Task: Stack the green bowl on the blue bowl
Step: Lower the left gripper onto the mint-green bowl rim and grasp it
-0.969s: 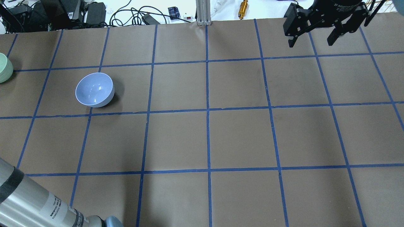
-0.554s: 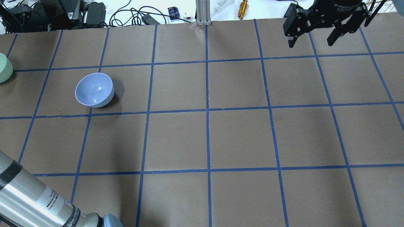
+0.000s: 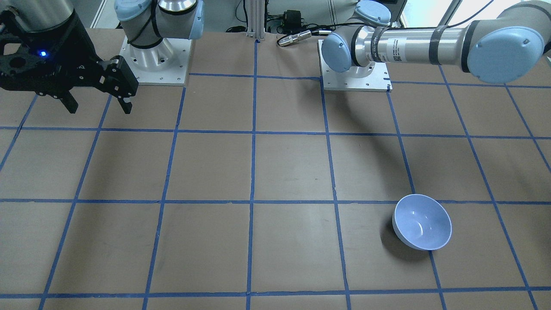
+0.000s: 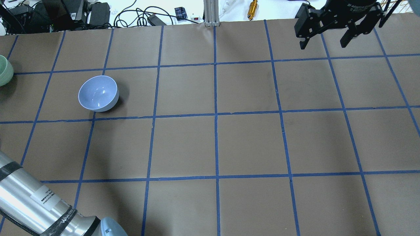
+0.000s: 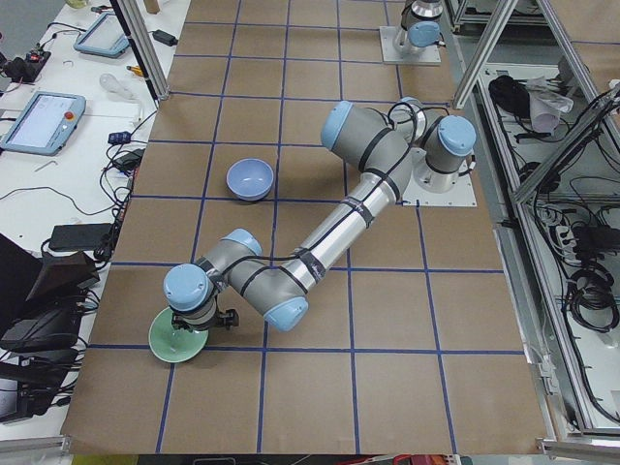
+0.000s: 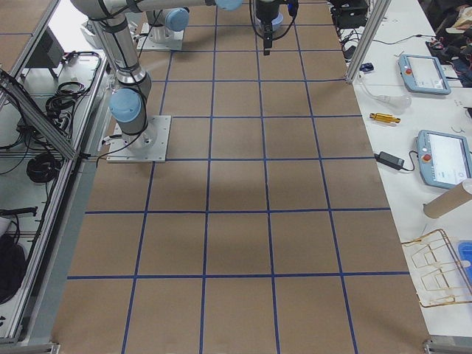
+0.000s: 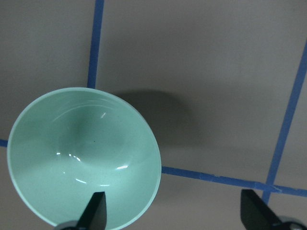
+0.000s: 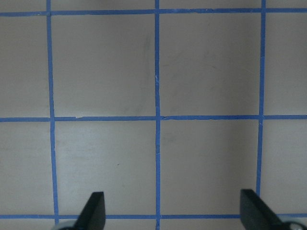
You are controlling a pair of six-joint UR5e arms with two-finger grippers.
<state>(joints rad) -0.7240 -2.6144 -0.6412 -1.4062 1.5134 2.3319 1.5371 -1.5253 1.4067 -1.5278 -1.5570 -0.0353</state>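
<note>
1. Table (image 4: 249, 144): covered in brown paper and ruled into squares by blue tape (image 4: 216, 131).

2. My left arm (image 5: 339, 228): silver tubes with pale blue joint caps. It reaches along the table to the end on my left side.

3. My right arm (image 6: 127, 66): raised at the opposite end. Its black wrist hangs above bare paper.

4. My left gripper (image 7: 175, 213): jaws spread wide, holding nothing. It points straight down above the green bowl. In the wrist view one fingertip (image 7: 98, 211) lies over the bowl's near rim. The other sits over bare paper, well clear of the rim. I cannot tell whether the first finger touches the bowl.

5. My right gripper (image 4: 323, 44): jaws likewise spread wide and empty, hanging above the table. Beneath it the wrist view shows only paper and tape lines.

6. Blue bowl (image 4: 97, 93): pale periwinkle and glossy. It stands upright and open on the paper across a tape line, close to another on its near side. No arm is near it.

7. Green bowl (image 5: 174, 341): pale mint and glossy, upright and open. It sits at the table's end on my left, directly under my left gripper. Its rim reaches a tape line on one side. It is well apart from the blue bowl. In the overhead view only a sliver shows at the left edge.

8. Writing: my left arm's tube carries a white label (image 3: 389, 44) with dark print, too small to read. White lettering rings my right wrist in the overhead view, and I cannot read that with certainty either.
</note>
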